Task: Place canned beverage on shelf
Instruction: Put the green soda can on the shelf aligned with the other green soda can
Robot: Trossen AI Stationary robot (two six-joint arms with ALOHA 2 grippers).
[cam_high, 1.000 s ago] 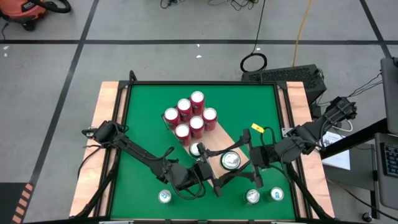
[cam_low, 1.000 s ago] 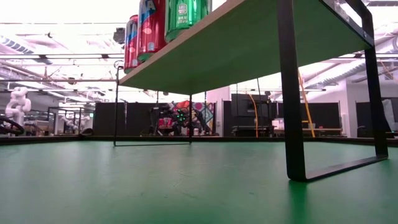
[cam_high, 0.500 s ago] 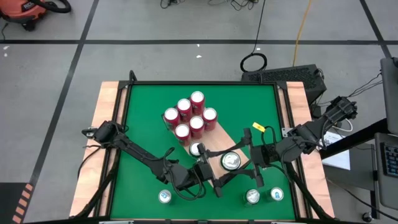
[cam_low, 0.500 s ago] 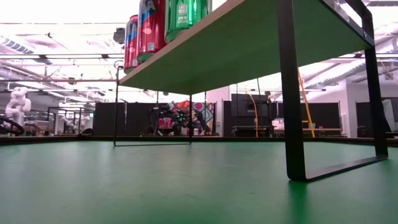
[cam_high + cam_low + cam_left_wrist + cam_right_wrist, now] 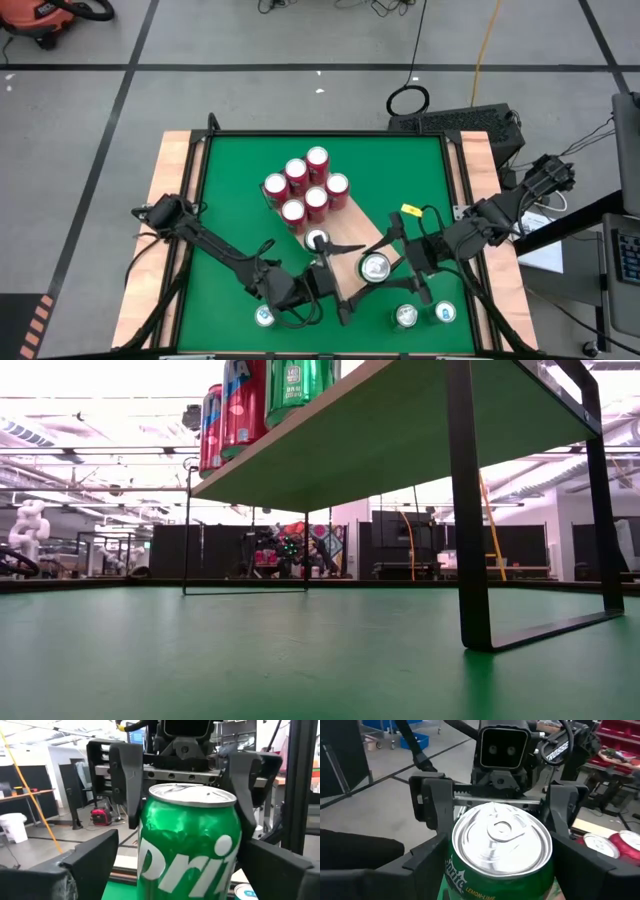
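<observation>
A green soda can [image 5: 375, 267] stands upright between my two grippers, over the near right end of the light wooden shelf [image 5: 350, 228]. My right gripper [image 5: 392, 262] reaches in from the table's right and is shut on the can. From the left, my left gripper [image 5: 352, 275] faces it, open, its fingers [image 5: 92, 857] standing off on either side of the can [image 5: 187, 840]. Whether the can's bottom rests on the shelf is hidden. My right gripper pinches the can between its two fingers [image 5: 125, 780], one on each side of the can's upper wall [image 5: 150, 812], just below the rim. The fingers come in about level from the table's right. The can stays upright, its lid [image 5: 502, 840] up.
Several red cans [image 5: 305, 190] and one green can [image 5: 317, 240] stand on the shelf's far part. Three loose cans [image 5: 264, 316] [image 5: 406, 316] [image 5: 445, 313] sit on the green table near its front edge. In the low view the shelf's black legs [image 5: 470, 510] rise from the table.
My left gripper has opened and let go of the green can, which stays upright in my right gripper. The can has shifted slightly toward the table's near edge.
</observation>
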